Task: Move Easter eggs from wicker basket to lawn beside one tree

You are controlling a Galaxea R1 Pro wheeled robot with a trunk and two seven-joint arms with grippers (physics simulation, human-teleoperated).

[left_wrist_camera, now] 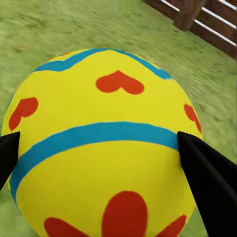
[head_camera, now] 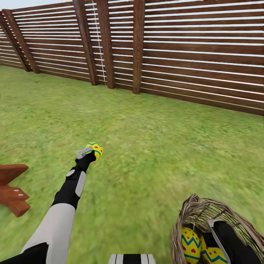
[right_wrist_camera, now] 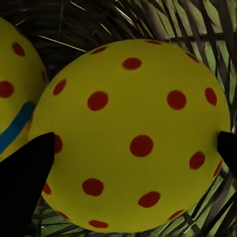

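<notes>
gripping eggs (head_camera: pixel 94 149) — axes indiscernible

Open lawn (head_camera: pixel 154 146) runs wide and bare from the robot out to the slatted wooden fence (head_camera: pixel 198 55), which walls off the far side, so there is plenty of room for an arm to swing across the middle, where the left arm's fingers (left_wrist_camera: pixel 210 182) hold an egg (head_camera: pixel 93 149) out above the grass. Low at the left edge a reddish-brown wooden object (head_camera: pixel 13 189) juts in near the left arm. At the right, the wicker basket (head_camera: pixel 194 211) is crowded: its woven wall closes round two eggs lying side by side, and the right arm's fingers (right_wrist_camera: pixel 27 182) sit tight against the dotted egg (right_wrist_camera: pixel 131 133).
</notes>
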